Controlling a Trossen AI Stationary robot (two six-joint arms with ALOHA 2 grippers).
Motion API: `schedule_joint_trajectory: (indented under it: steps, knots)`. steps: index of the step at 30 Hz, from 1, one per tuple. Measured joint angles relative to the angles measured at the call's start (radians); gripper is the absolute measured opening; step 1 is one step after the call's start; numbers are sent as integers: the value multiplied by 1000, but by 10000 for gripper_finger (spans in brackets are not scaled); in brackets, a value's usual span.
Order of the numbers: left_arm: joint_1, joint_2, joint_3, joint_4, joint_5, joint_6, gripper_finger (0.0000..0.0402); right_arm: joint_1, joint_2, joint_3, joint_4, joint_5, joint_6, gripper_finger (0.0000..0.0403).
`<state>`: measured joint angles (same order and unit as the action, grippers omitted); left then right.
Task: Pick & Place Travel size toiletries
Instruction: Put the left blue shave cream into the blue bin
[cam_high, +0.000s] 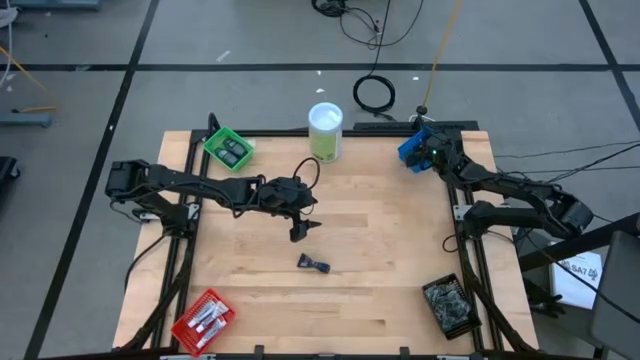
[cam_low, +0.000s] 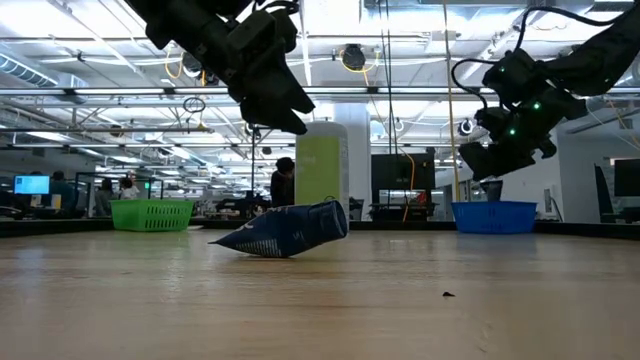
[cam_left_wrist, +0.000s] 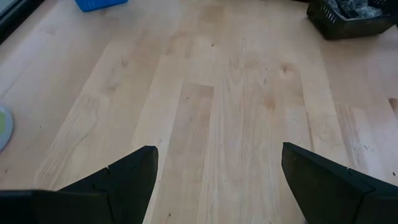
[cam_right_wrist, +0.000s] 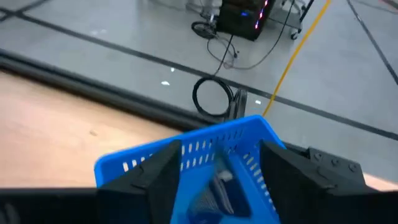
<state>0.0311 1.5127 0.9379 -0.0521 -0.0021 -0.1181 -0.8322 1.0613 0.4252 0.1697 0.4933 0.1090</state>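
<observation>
The right arm's fingers (cam_right_wrist: 217, 180) stand apart above the blue bin (cam_right_wrist: 186, 155) at the tabletop's far right corner, with nothing between them; a dark blue, blurred item (cam_right_wrist: 217, 183) is dropping into the bin below, too indistinct to name. The left arm's fingers (cam_left_wrist: 214, 180) are spread wide and empty, hovering over bare wood near the middle of the tabletop (cam_high: 380, 250). Just in front of them, a dark blue tube (cam_high: 313, 264) lies on its side on the boards, apart from both arms. A tall white-and-green canister (cam_high: 325, 132) stands at the far edge. A green bin (cam_high: 228, 148), a red bin (cam_high: 204, 318) and a black bin (cam_high: 450, 304) occupy the other corners, each holding small items.
</observation>
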Motion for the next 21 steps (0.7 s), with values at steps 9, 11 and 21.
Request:
schedule_joint_trajectory:
  steps: [9, 11, 21]
  knots:
    - [0, 0, 0, -9, 0, 1, 335, 3, -93, 0, 176, -364, 41, 232]
    - [0, 0, 0, -13, 0, 1, 335, 9, -120, 0, 213, -501, 76, 232]
    - [-54, 10, 0, -215, 57, 68, 335, 151, -191, 0, 277, -861, 212, 222]
